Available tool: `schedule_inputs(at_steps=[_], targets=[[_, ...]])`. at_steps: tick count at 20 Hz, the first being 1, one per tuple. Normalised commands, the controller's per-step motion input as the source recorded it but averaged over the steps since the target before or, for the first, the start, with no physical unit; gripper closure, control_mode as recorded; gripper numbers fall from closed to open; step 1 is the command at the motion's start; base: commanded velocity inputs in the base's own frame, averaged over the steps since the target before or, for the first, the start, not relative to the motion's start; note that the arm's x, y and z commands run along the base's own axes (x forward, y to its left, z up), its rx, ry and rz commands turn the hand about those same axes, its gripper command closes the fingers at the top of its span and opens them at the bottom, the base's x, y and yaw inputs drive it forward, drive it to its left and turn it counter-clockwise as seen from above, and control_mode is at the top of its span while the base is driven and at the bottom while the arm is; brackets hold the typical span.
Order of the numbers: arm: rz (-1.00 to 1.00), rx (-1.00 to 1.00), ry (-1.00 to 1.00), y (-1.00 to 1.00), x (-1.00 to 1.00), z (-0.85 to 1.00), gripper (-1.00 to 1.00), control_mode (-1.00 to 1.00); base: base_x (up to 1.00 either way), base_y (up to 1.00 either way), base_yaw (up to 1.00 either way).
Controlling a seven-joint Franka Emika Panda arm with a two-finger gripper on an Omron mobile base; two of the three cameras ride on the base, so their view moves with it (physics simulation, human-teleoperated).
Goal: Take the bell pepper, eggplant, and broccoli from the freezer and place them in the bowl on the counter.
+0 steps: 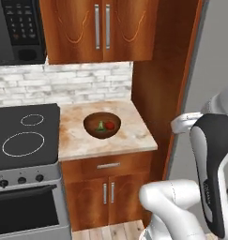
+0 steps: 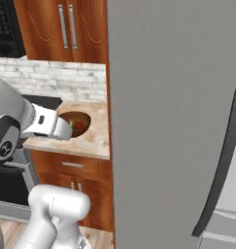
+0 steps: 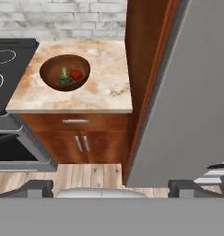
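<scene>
The brown wooden bowl (image 1: 102, 119) (image 3: 65, 64) sits on the beige counter (image 1: 129, 136) (image 3: 109, 87). In its hollow lie the green broccoli (image 1: 100, 126) (image 3: 64, 77) and, touching it, the red bell pepper (image 1: 110, 125) (image 3: 76, 74) (image 2: 79, 125). My arm hides part of the bowl (image 2: 83, 116) in the right base view. The eggplant is out of view. The freezer's flat grey door (image 2: 173, 121) (image 3: 191, 92) stands right of the counter, with its dark curved handle (image 2: 221, 165). My gripper (image 3: 112, 188) hovers well back from the counter, open, with nothing between its fingertips (image 3: 37, 188).
A black stove top (image 1: 24, 136) adjoins the counter on the left, with the oven (image 1: 21, 211) below and a black microwave (image 1: 19, 30) above. Wooden wall cabinets (image 1: 101, 28) hang over the counter. A tall wooden panel (image 1: 157, 84) separates counter and freezer.
</scene>
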Motion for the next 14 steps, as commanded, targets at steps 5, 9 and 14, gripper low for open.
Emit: schedule_inputs(at_steps=[5,9,14], targets=[[0.0,0.0,0.0,0.0,0.0,0.0,-1.0,1.0,0.0,-1.0,0.0],[0.0,0.0,0.0,0.0,0.0,0.0,-1.0,1.0,0.01,-0.96,0.0],[0.0,0.0,0.0,0.0,0.0,0.0,-1.0,1.0,0.18,-0.67,-0.03]])
